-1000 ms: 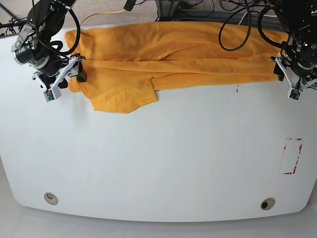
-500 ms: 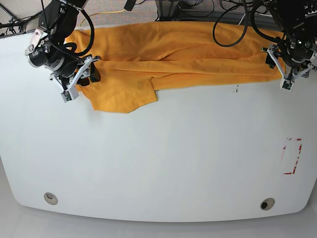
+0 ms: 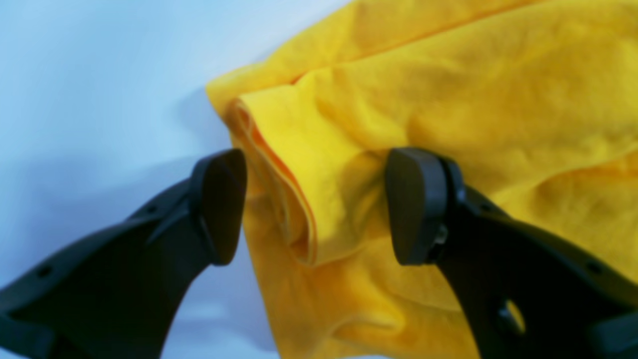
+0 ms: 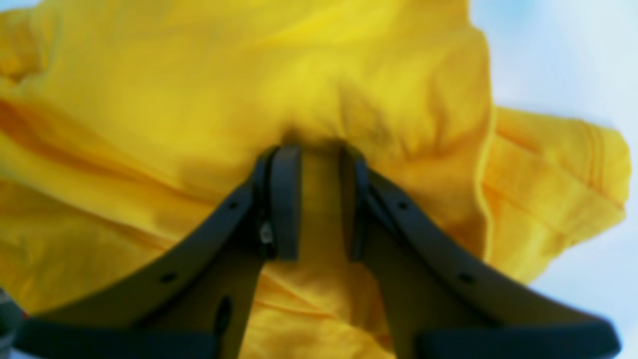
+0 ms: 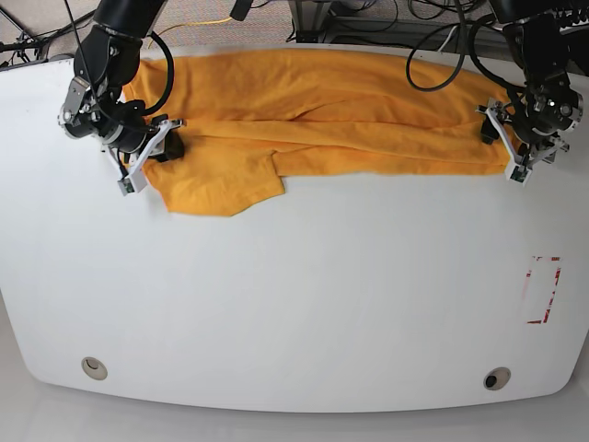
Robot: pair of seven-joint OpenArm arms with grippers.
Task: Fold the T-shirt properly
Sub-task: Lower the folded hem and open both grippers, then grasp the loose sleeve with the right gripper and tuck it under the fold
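The orange-yellow T-shirt [image 5: 322,101] lies bunched lengthwise along the far edge of the white table [image 5: 294,295]. Its lettering is hidden. One sleeve flap [image 5: 221,189] hangs toward me at the left. My right gripper [image 5: 152,158] is at the shirt's left end. In the right wrist view the gripper [image 4: 319,199] is shut on a pinched fold of the T-shirt [image 4: 324,65]. My left gripper [image 5: 502,147] is at the shirt's right end. In the left wrist view the gripper [image 3: 316,204] is open, its fingers [image 3: 219,207] straddling the shirt's folded hem [image 3: 299,149].
A red-marked rectangle [image 5: 543,290] is on the table at the right. Two round holes [image 5: 94,368] [image 5: 497,378] sit near the front edge. Cables [image 5: 368,14] and arm bases stand behind the far edge.
Both arms moved down and slightly inward at the shirt's ends. The right gripper closed on the cloth and the shirt's left part shifted slightly.
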